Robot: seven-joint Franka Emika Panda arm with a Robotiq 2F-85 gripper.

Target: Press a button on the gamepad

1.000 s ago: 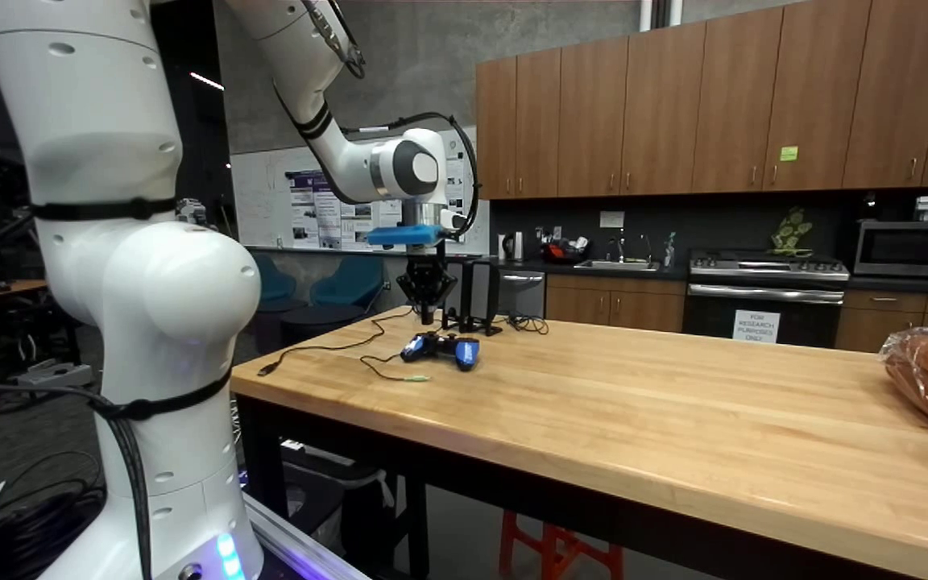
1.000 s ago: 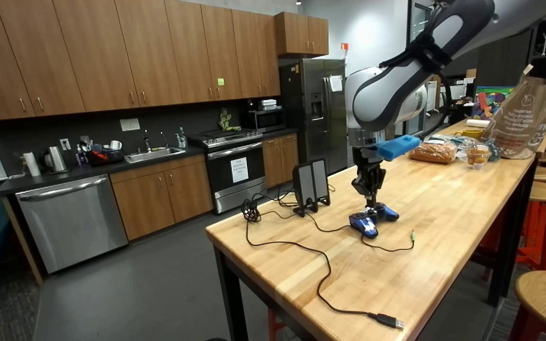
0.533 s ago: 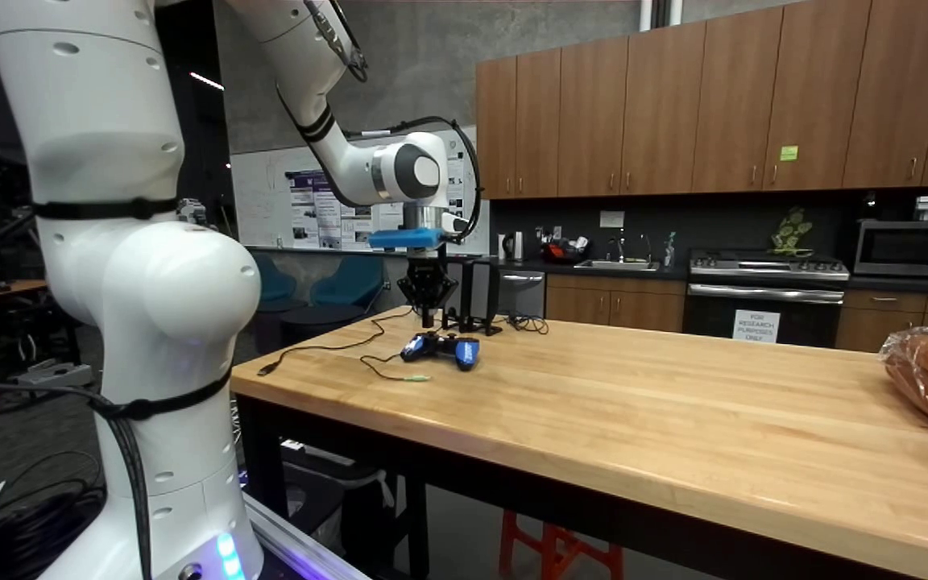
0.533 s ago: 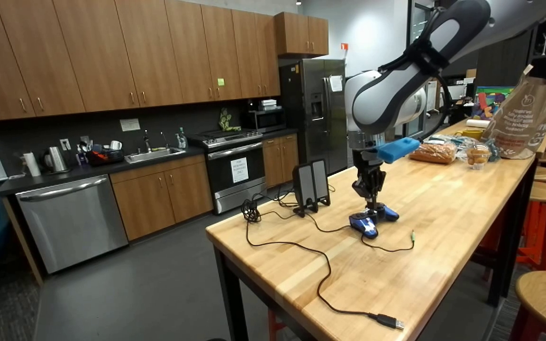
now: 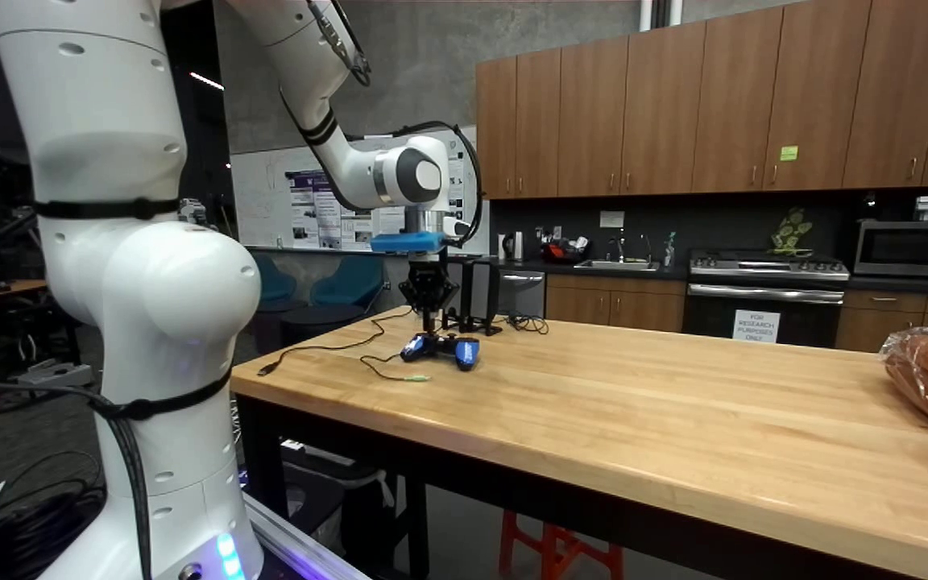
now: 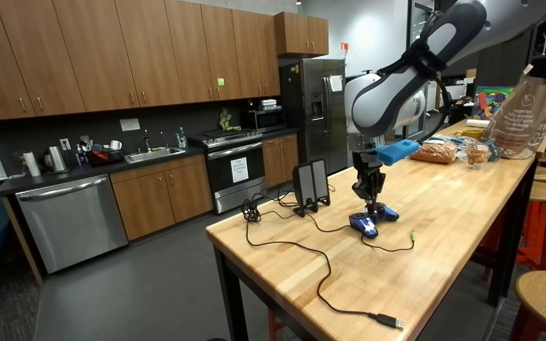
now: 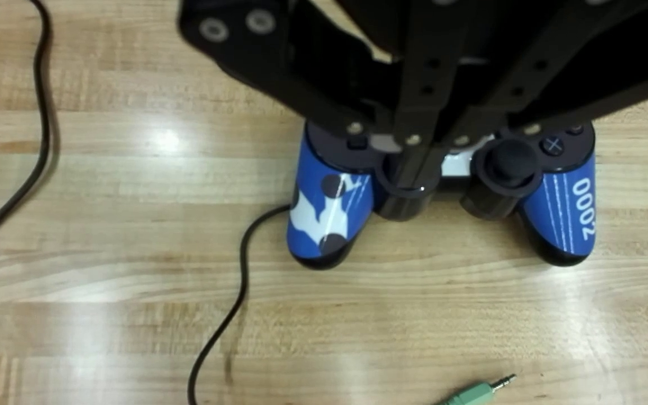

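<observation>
The gamepad, black with blue handles, lies flat on the table in both exterior views (image 5: 466, 353) (image 6: 364, 224). In the wrist view the gamepad (image 7: 560, 208) shows two black thumbsticks and a cross-marked button. My gripper (image 7: 417, 166) points straight down over it, its fingers together and holding nothing. The fingertips sit at the thumbstick near the white-and-blue handle and hide part of the gamepad's middle. In both exterior views the gripper (image 5: 429, 324) (image 6: 371, 206) reaches the gamepad's top. Whether it touches or presses a button cannot be told.
Black speakers (image 6: 312, 185) stand behind the gamepad on the wooden table (image 6: 301, 274). A cable with a green plug (image 7: 473, 394) and a USB cable (image 6: 386, 320) lie nearby. Bagged bread (image 6: 433, 152) and a paper bag (image 6: 522, 118) are farther along the table.
My gripper has come down slightly onto the gamepad, its fingers staying together. The gamepad has not visibly moved.
</observation>
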